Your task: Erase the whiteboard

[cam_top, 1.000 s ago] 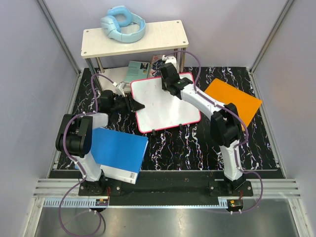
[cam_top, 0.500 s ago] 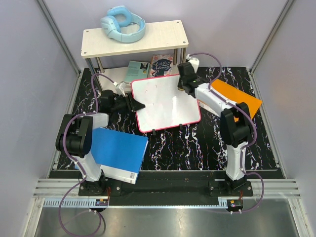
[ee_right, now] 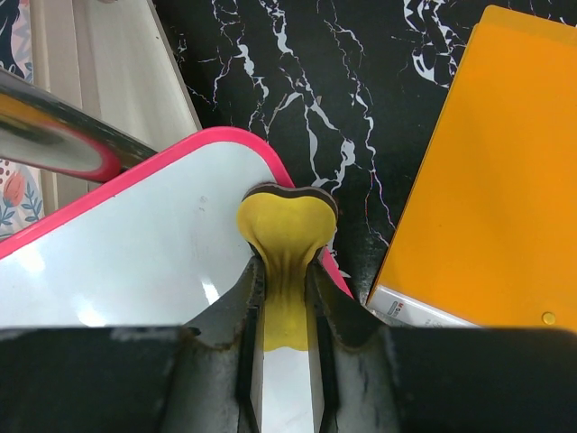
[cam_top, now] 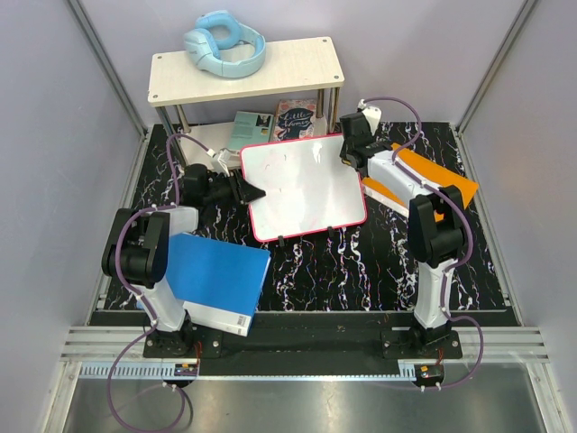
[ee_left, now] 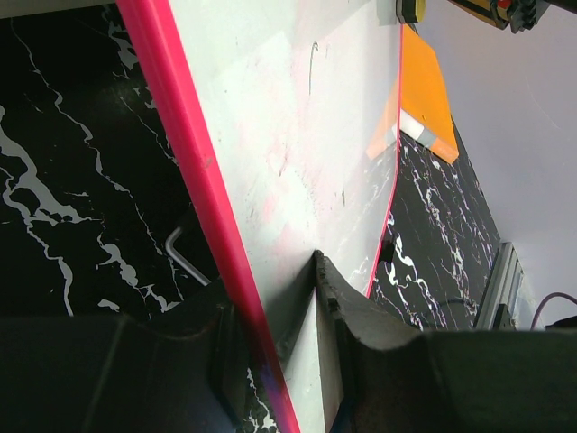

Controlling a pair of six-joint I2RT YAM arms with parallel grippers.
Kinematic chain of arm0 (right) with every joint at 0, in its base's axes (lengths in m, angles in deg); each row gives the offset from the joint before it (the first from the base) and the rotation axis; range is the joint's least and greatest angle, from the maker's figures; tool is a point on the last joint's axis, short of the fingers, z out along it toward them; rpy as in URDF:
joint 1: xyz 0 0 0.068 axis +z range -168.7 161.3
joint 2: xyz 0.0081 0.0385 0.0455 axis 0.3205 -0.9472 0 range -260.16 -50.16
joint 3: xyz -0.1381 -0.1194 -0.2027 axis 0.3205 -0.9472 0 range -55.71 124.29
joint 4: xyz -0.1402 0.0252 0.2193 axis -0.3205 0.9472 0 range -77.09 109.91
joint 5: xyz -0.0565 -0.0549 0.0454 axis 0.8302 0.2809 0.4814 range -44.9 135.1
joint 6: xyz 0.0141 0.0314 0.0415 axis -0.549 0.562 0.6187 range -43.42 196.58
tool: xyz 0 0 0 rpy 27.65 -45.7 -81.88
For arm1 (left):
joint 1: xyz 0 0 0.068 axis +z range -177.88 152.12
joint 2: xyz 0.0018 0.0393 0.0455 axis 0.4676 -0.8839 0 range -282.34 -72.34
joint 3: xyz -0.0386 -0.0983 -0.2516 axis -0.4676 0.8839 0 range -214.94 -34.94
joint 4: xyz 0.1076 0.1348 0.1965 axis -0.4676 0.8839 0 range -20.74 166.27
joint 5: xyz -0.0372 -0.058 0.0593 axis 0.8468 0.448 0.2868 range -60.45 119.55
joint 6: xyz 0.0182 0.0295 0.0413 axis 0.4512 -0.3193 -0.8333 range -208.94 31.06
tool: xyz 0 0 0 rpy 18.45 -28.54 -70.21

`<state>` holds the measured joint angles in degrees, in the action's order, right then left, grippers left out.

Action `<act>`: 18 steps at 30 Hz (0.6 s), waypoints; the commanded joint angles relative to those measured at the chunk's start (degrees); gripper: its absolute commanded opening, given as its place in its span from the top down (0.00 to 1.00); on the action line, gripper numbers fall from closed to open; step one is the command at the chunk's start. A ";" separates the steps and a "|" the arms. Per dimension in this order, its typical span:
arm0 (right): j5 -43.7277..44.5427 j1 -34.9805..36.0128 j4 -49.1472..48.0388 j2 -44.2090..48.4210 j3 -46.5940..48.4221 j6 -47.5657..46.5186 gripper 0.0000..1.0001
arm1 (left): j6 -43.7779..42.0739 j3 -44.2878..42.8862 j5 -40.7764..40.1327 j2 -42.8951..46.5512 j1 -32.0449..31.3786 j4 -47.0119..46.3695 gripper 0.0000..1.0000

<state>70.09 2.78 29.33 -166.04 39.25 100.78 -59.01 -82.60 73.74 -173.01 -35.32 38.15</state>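
Your whiteboard [cam_top: 302,188] lies at a slant in the middle of the black marbled mat [cam_top: 361,262], just in front of the shelf [cam_top: 270,77], with the blue book [cam_top: 216,275] near its left front corner and the orange book [ee_right: 478,162] off to its right. Your left gripper [ee_left: 270,289] is clamped on the board's left edge: the wrist view shows one finger on each side of the pink rim, pressed tight against it. Your right gripper [ee_right: 284,275] is squeezed narrow around a yellow eraser [ee_right: 287,221], whose rounded, dark-backed tip sticks out past the fingers. That tip sits right at the board's far right corner, overlapping the pink rim where it curves, with the mat just beyond it. The orange book lies beside that corner and is not touching the eraser. From above, the right arm reaches forward along the board's right side, its wrist over that same corner, while the left arm comes in low from the left. The board's face reads almost wholly white from above; the left wrist view picks up faint pink smears and a few thin dark marks on it. Blue headphones [cam_top: 225,43] rest on top of the shelf, and two books [cam_top: 296,119] lie under it behind the board.
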 commanded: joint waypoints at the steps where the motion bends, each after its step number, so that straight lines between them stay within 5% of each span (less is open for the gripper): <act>1: 1.20 -0.03 -1.31 -0.58 0.31 -1.09 1.00 | -8.22 0.90 -4.90 -1.38 -0.12 5.54 1.00; 18: -9.62 5.85 -5.71 -0.58 -0.57 -0.74 1.00 | -8.22 0.64 -4.90 -1.56 -0.12 5.71 1.00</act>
<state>67.10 2.91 27.63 -166.06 39.12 99.23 -58.98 -82.60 73.91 -173.01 -35.32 38.81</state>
